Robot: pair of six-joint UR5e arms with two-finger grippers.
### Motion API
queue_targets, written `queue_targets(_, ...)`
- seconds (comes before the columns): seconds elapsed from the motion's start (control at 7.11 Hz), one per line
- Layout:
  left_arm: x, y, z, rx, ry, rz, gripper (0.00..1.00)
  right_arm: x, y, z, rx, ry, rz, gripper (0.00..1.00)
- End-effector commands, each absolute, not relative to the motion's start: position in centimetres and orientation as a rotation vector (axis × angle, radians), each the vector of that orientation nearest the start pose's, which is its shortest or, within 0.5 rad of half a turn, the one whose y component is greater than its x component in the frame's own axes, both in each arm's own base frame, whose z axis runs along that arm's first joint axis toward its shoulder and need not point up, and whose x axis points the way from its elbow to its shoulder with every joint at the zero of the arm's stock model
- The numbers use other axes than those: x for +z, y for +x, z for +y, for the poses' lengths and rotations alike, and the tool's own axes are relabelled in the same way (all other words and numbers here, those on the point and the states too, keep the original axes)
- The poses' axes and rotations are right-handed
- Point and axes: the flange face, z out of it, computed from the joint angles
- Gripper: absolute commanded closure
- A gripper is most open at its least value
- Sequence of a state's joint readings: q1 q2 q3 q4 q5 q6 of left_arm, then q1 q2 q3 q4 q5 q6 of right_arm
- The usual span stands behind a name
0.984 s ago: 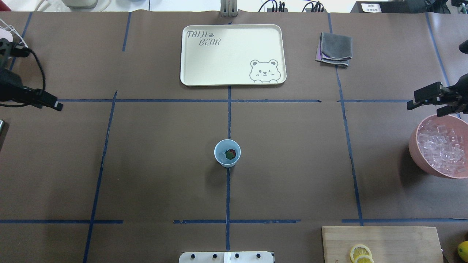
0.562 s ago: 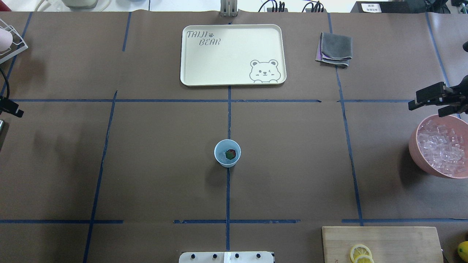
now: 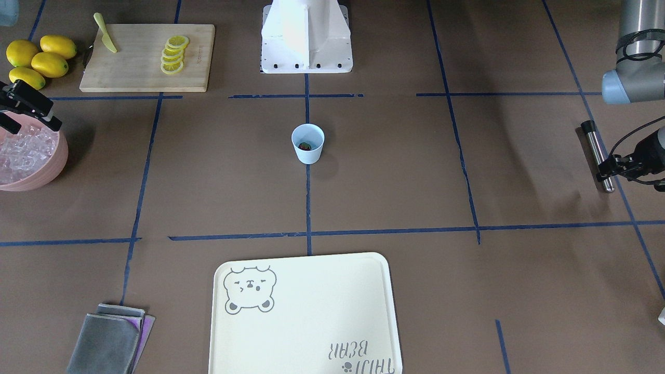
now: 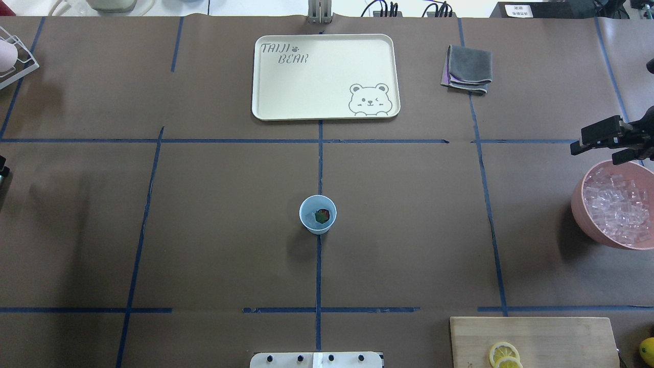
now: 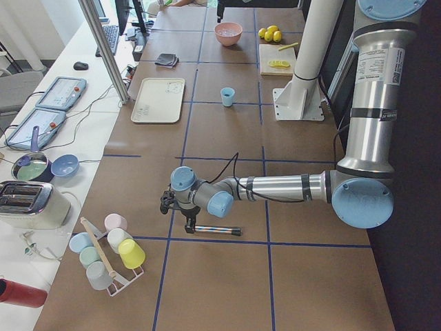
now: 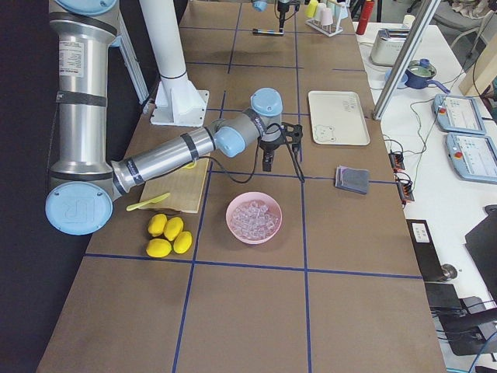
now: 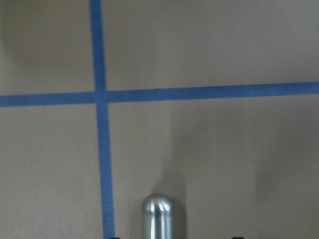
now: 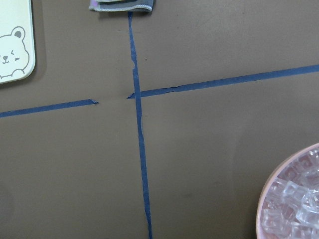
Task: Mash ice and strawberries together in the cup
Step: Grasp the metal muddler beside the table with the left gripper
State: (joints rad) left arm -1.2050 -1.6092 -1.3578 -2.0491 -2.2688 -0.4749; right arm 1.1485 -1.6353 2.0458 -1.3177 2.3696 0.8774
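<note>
The light blue cup stands at the table's middle, also in the front-facing view. A tiny red strawberry lies inside it, with pale ice faintly showing beside it. My left gripper hangs open over a metal rod at the table's left end; the rod's rounded tip shows in the left wrist view. My right gripper is open and empty, just beyond the pink bowl of ice cubes.
A cream bear tray and a folded grey cloth lie at the far side. A cutting board holds lemon slices and a knife, with whole lemons beside it. A rack of cups stands at the left end.
My left arm has drawn back leftwards and nearly left the overhead view. The right gripper has barely shifted. The cup has not moved.
</note>
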Motion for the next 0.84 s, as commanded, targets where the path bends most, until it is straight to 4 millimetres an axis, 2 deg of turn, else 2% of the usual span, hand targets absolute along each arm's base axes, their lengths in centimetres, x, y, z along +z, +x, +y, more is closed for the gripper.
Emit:
queue_targets(0.0, 70.7, 12.1, -50.9, -0.037, -0.046, 0.745, 0.19, 42.4, -13.0, -44.0, 0.152, 0.034, -0.988, 0.01)
queue_targets(0.7, 72.4, 12.3, -50.6, -0.024, -0.03, 0.759, 0.19, 42.4, -13.0, -44.0, 0.152, 0.033, -0.989, 0.01)
